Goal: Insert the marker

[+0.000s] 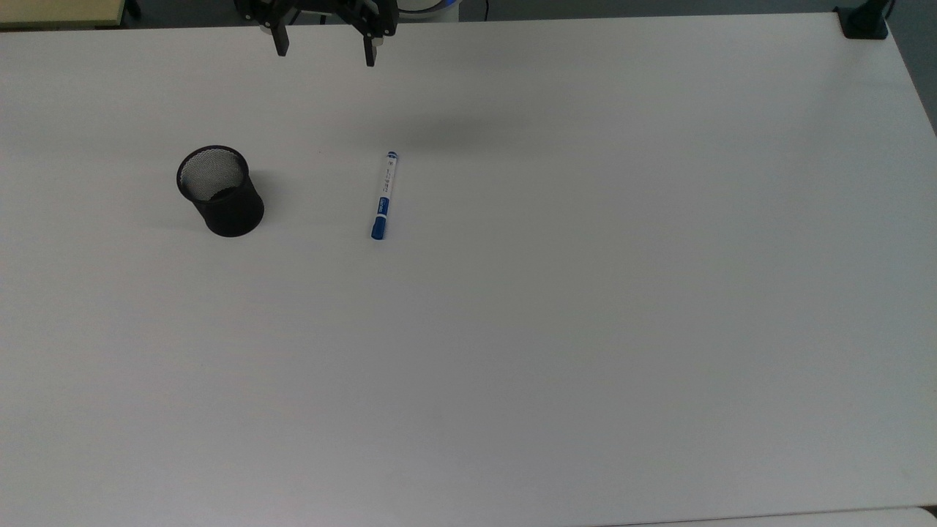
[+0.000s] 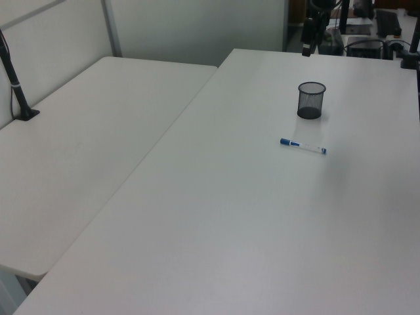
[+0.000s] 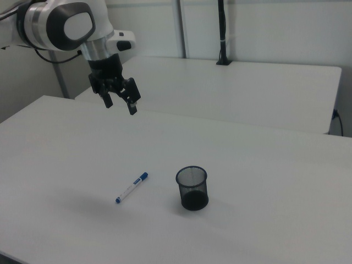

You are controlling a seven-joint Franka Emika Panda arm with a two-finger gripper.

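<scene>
The marker (image 1: 383, 195) lies flat on the white table (image 1: 585, 329), white barrel with its blue cap toward the top view's bottom; it also shows as marker (image 2: 302, 146) and marker (image 3: 132, 187). The black mesh cup (image 1: 220, 190) stands upright and apart from it, to the top view's left, seen too as cup (image 2: 311, 100) and cup (image 3: 192, 187). My gripper (image 1: 325, 48) hangs open high above the table's far edge, well clear of both, also seen as gripper (image 3: 120, 104), with nothing between its fingers.
A black clamp base (image 1: 864, 22) sits at the table's far right corner in the top view. A second white table (image 2: 79, 151) adjoins in the left view, with a black post (image 2: 16, 85) clamped on it.
</scene>
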